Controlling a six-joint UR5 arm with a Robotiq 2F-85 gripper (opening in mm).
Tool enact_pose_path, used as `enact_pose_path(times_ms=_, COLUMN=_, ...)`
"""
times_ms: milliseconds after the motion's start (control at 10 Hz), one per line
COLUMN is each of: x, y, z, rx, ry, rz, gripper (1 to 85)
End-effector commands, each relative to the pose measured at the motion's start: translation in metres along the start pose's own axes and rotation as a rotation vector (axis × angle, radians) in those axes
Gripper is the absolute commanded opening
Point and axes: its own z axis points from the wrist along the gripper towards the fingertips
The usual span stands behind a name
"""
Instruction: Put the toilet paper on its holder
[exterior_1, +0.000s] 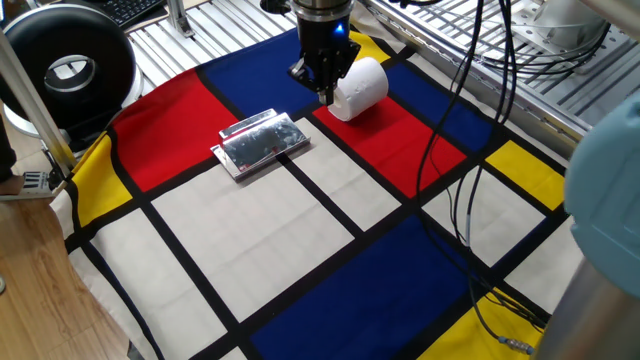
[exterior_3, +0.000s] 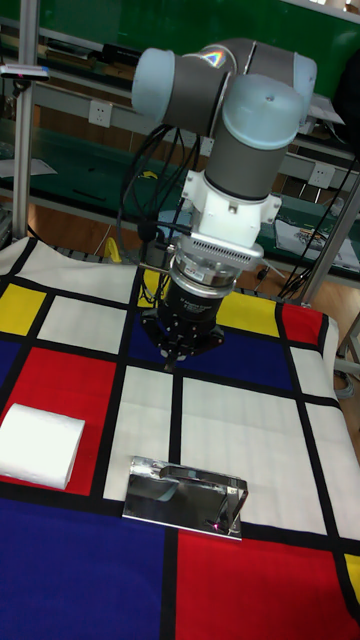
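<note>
The toilet paper (exterior_1: 362, 88) is a white roll lying on its side on a red panel of the coloured cloth, at the back. In the tall fixed view the toilet paper (exterior_3: 40, 446) rests alone at the left, with nothing touching it. The holder (exterior_1: 262, 143) is a shiny silver plate lying flat in the middle left; the tall fixed view shows the holder (exterior_3: 185, 492) in front of the arm. My gripper (exterior_1: 326, 96) points down just left of the roll, fingers pressed together on nothing. In the tall fixed view, my gripper (exterior_3: 172, 365) hangs above the cloth, apart from both.
A big black round device (exterior_1: 68, 68) stands at the back left, beside a metal post. Black cables (exterior_1: 470, 200) hang down over the right side of the cloth. Ribbed metal table surface (exterior_1: 560, 90) surrounds the cloth at the back and right.
</note>
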Motion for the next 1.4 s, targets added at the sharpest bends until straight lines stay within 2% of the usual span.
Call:
enact_pose_path(times_ms=0, x=-0.010, y=-0.002, z=0.006, rx=-0.014, ry=-0.012, rz=-0.010, gripper=1.7)
enact_pose_path(times_ms=200, x=-0.009, y=0.003, z=0.003, rx=-0.034, ry=-0.017, rz=-0.002, gripper=1.7)
enact_pose_path(times_ms=400, x=-0.018, y=0.001, z=0.003, rx=-0.027, ry=-0.050, rz=0.000, gripper=1.7)
enact_pose_path(times_ms=600, x=-0.019, y=0.007, z=0.003, rx=-0.050, ry=-0.053, rz=0.002, gripper=1.7)
enact_pose_path(times_ms=700, x=-0.021, y=0.003, z=0.003, rx=-0.037, ry=-0.061, rz=0.010, gripper=1.7)
enact_pose_path(times_ms=1000, x=-0.035, y=0.006, z=0.002, rx=-0.047, ry=-0.116, rz=0.017, gripper=1.7)
enact_pose_path(times_ms=1300, x=-0.030, y=0.005, z=0.002, rx=-0.046, ry=-0.096, rz=0.020, gripper=1.3)
